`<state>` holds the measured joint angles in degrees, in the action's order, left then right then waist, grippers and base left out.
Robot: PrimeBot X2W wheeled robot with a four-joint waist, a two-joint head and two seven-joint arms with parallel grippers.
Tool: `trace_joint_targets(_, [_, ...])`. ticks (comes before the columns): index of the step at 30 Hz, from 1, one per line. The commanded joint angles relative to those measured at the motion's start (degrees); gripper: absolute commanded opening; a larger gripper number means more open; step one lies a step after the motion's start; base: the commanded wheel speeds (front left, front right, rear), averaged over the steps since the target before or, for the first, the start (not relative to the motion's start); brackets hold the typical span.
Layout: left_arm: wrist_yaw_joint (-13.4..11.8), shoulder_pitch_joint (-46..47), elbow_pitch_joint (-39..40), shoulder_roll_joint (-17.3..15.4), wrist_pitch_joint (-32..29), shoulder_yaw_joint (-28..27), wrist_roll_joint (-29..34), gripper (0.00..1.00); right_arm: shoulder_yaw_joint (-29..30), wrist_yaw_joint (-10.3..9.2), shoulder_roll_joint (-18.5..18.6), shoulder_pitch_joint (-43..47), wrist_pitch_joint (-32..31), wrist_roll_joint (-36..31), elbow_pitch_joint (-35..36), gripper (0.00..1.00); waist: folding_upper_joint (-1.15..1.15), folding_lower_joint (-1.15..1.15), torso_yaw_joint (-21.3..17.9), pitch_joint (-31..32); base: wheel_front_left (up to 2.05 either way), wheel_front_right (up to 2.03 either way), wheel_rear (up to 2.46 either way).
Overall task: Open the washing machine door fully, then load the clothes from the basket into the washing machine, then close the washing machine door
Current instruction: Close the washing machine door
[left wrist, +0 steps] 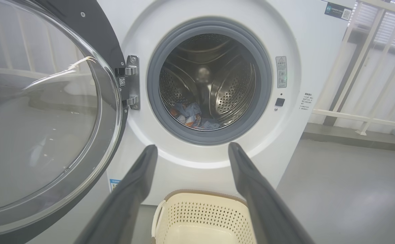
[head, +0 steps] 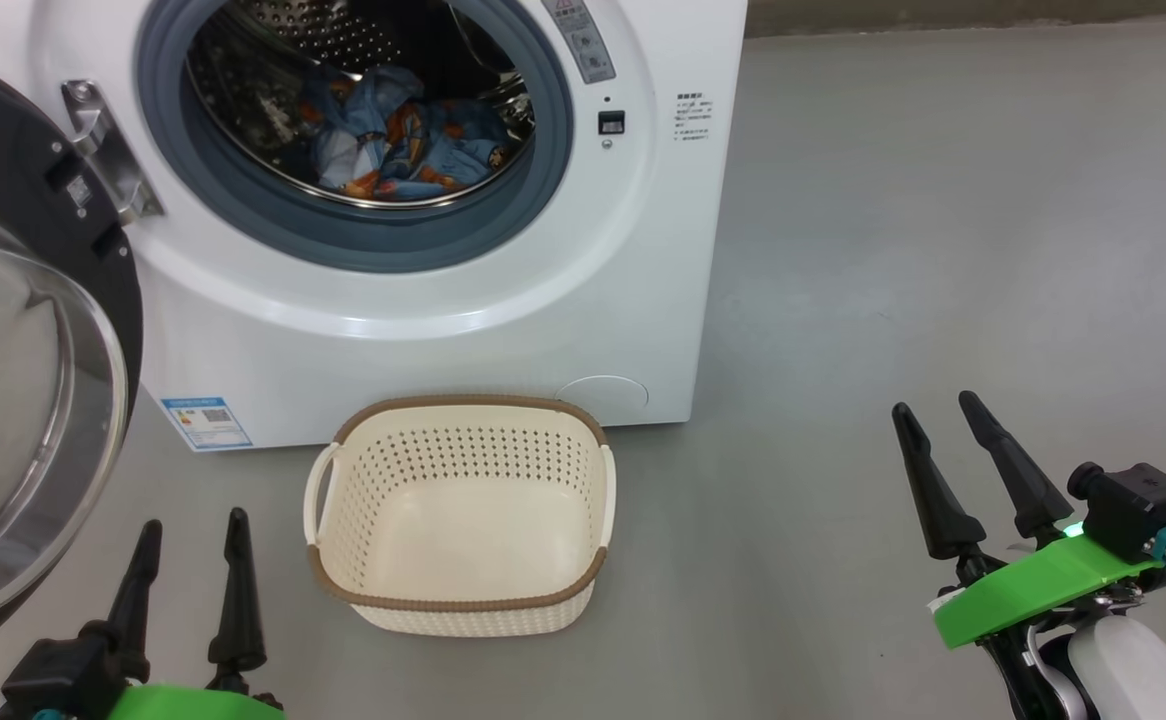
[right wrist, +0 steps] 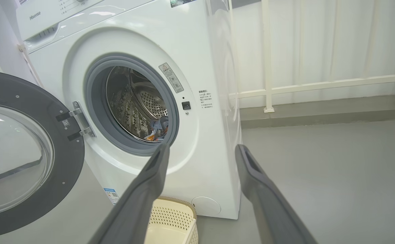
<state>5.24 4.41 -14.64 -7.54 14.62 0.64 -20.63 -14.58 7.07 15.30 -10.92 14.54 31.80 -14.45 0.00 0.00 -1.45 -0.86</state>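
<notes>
1. Clothes (head: 398, 140): blue printed garments, bunched at the bottom of the perforated steel drum (left wrist: 233, 84), behind the grey gasket (head: 273, 225). They lie low because soft cloth slumps to the lowest point. By my judgement, loading is complete.

2. Basket (head: 463, 603): cream perforated plastic with a brown rim. It sits on the floor just in front of the washing machine (head: 443, 340), below the opening. Nothing lies in it. This spot keeps the carry to the drum short.

3. Washing machine door (head: 33, 400): glossy black ring with a domed glass bowl. It hangs on its metal hinge (head: 108, 150), swung wide to my left so the mouth is unobstructed. I judge closing it to be the one step left.

4. My left end effector (head: 193, 522): fingers spread, holding nothing. It is low and near the door's lower edge but apart from it, as far as I can tell. It is the better placed of the two to push the door shut.

5. My right end effector (head: 935, 405): fingers spread, empty. It is well to the right of the basket, outside the door's swing.

6. Floor (head: 943, 250): grey and smooth. A pale railing (right wrist: 268, 67) stands beyond the machine.
</notes>
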Motion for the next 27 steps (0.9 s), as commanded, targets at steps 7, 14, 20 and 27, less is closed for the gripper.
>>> trace_joint_targets(7, [-0.5,0.9,1.6,-1.3,0.4,-1.5,-0.2,1.00,-0.4,0.42,0.6,1.1,0.5,-0.1,1.2,1.00,0.00,0.00,2.3,0.5,0.00,0.00,0.00])
trace_joint_targets(14, [-0.9,0.8,1.5,-1.5,0.4,-1.4,-0.1,1.00,-0.7,0.42,0.4,1.1,0.5,0.1,1.2,1.00,0.00,0.00,6.0,0.6,0.00,0.00,0.00])
trace_joint_targets(20, [-1.2,0.6,1.1,-1.8,0.4,-1.3,-0.3,1.00,-1.1,0.42,0.4,1.1,0.5,0.3,1.0,1.00,0.00,0.00,10.4,0.8,0.00,0.00,0.00])
trace_joint_targets(27, [-1.5,0.7,0.9,-1.7,0.3,-1.1,-0.8,1.00,-1.8,0.42,0.2,1.1,0.5,0.6,0.8,1.00,0.00,0.00,14.8,0.9,0.00,0.00,0.00])
